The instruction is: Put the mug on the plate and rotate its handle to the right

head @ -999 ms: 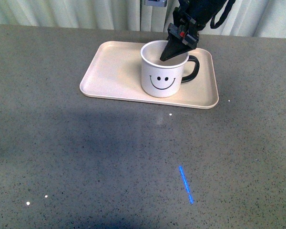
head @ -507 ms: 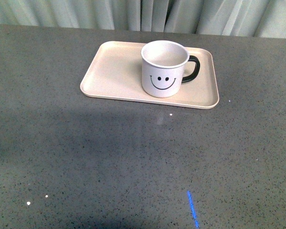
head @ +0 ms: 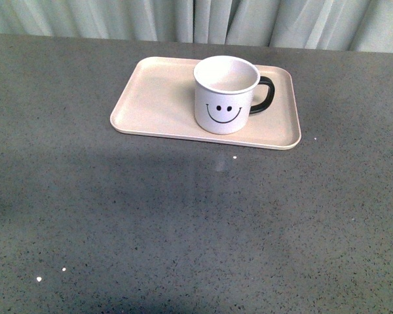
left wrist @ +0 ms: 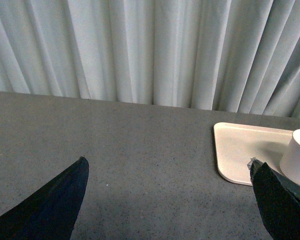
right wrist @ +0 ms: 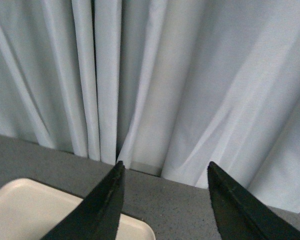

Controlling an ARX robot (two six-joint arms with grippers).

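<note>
The white mug with a black smiley face stands upright on the pale beige plate, on its right half. Its black handle points to the right. Neither arm shows in the front view. In the left wrist view my left gripper is open and empty over the table, with the plate's corner and the mug's edge off to one side. In the right wrist view my right gripper is open and empty, facing the curtain, with a plate corner below it.
The grey speckled table stretches all around the plate. A pale pleated curtain hangs along the table's far edge and fills most of the right wrist view and the upper part of the left one.
My right gripper, which was over the mug's rim a second ago, has pulled out of the front view. The mug stays on the plate. A blue light streak on the table has gone.
</note>
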